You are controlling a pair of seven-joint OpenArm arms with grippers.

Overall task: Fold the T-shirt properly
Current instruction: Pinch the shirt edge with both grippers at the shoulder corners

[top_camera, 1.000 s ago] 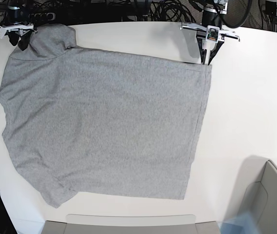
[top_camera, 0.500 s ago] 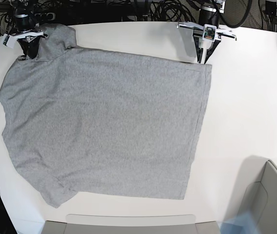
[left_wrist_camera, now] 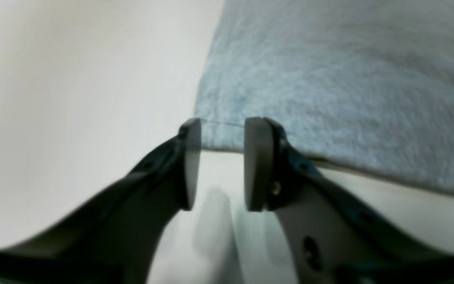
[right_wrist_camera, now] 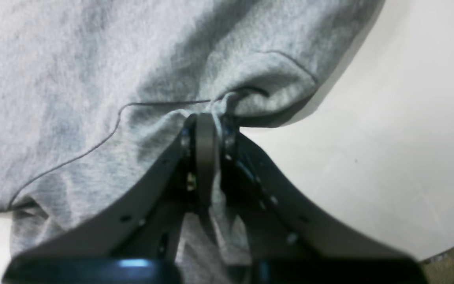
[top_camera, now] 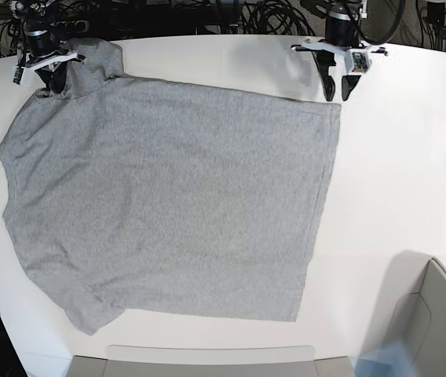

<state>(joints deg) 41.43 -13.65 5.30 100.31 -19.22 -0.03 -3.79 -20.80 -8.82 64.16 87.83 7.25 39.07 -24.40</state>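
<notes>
Base view gives us the T-shirt (top_camera: 168, 200) spread plain side up across the white table (top_camera: 411, 173), filling most of the surface, with one sleeve bunched toward the far left corner and the hem running down the side nearer the middle of the table. At that bunched sleeve we see the right gripper (top_camera: 44, 73), and from its own wrist camera the right gripper (right_wrist_camera: 207, 130) has its jaws pressed together on a pinch of grey cloth: a puckered fold and the sleeve's stitched edge gather right at the tips, most of the fabric spreads ahead of the jaws and to their left, and bare table lies off to their right. More cloth hangs below the jaws, between the two finger arms. At the far corner of the hem we find the left gripper (top_camera: 339, 88), its two fingers standing apart and just short of the cloth's corner. Its wrist camera shows the left gripper (left_wrist_camera: 222, 132) with a clear gap between the pads (left_wrist_camera: 192, 157); the shirt's corner (left_wrist_camera: 329, 79) lies just ahead of the tips and stretches away ahead and to the right, while the table shows through the gap and off to the left. We see no cloth between these jaws, though the picture is blurred at the tips.
</notes>
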